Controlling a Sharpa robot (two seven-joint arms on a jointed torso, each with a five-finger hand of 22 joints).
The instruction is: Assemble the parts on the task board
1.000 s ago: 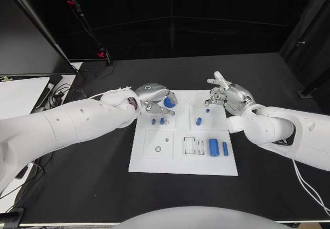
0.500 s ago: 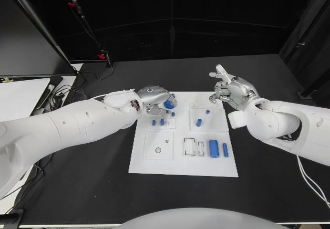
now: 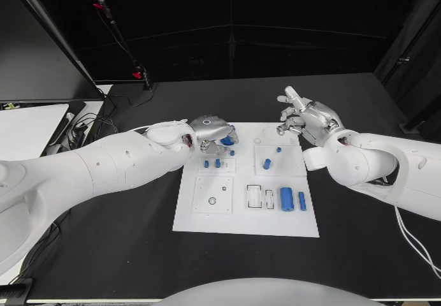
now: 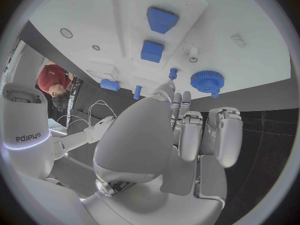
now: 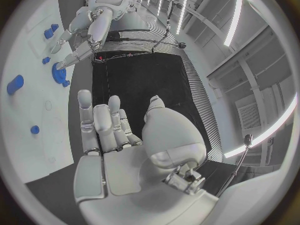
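Note:
The white task board [image 3: 243,217] lies mid-table. A blue gear [image 3: 226,141] sits at its far left corner, and my left hand [image 3: 211,132] hovers over it with fingers stretched out. In the left wrist view the gear [image 4: 205,81] lies flat on the board just past the fingertips [image 4: 189,119]. In the right wrist view a fingertip of the left hand [image 5: 87,25] touches the gear [image 5: 59,73]. My right hand [image 3: 308,121] hangs open above the board's far right corner, holding nothing. Two small blue pegs [image 3: 211,163] stand near the gear.
More blue parts lie on the board: two pegs [image 3: 271,157] at the right, and a thick cylinder [image 3: 286,197] and a thin one [image 3: 301,200] by empty slots [image 3: 253,194]. Cables [image 3: 87,124] trail at the table's left edge.
The left hand has shifted a little to the right, and the gear has stayed in place on the board. The right hand has drawn back slightly from the board, still open.

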